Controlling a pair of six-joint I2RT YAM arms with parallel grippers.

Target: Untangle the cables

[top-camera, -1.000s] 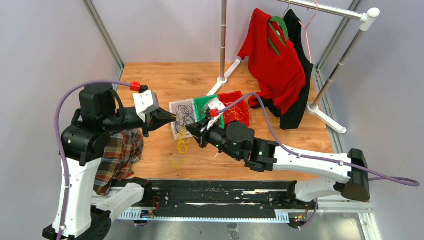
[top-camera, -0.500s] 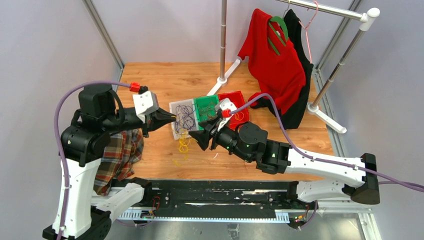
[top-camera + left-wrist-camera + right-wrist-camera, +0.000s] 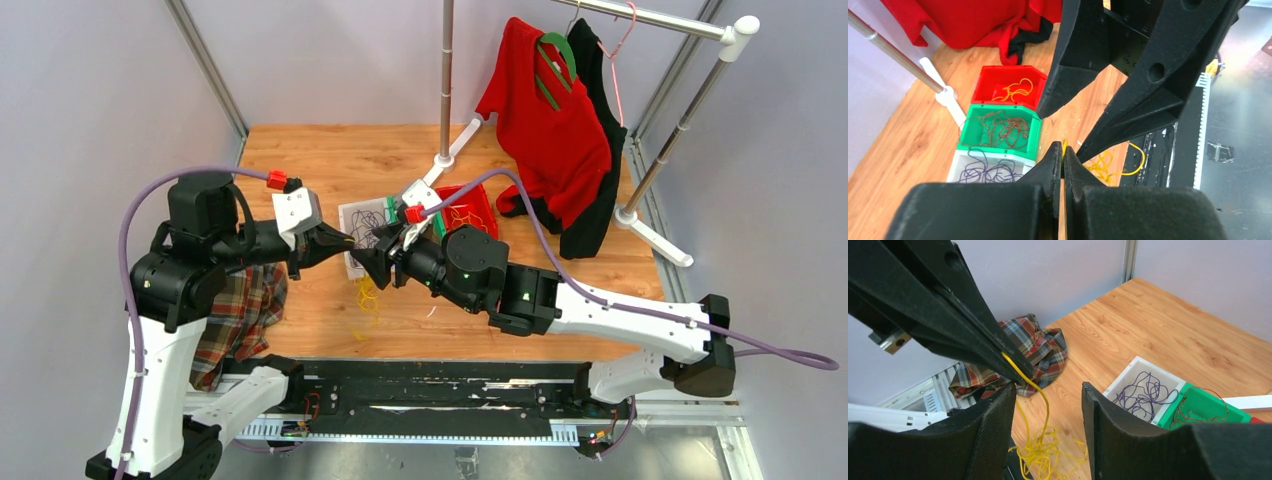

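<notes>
My left gripper [image 3: 347, 240] [image 3: 1063, 148] is shut on one yellow strand of the cables. That strand hangs down to a yellow tangle [image 3: 366, 295] [image 3: 1048, 452] on the wooden floor. My right gripper [image 3: 362, 262] [image 3: 1048, 387] is open right at the left gripper's tip, and the hanging strand passes between its fingers near the left one. Purple cables [image 3: 983, 170] [image 3: 1145, 392] lie in a white bin. Red-brown cables [image 3: 1003, 127] lie in a green bin. A few yellow ones [image 3: 1015, 90] lie in a red bin [image 3: 470, 210].
A plaid cloth [image 3: 235, 310] lies heaped at the left by the left arm. A clothes rack with a red and a black garment [image 3: 555, 120] stands at the back right, its post foot [image 3: 445, 155] behind the bins. A black rail [image 3: 430, 385] runs along the near edge.
My right gripper has opened and moved up a little at the left gripper's tip, so its fingers now straddle the hanging yellow strand. The left gripper stayed shut and barely shifted.
</notes>
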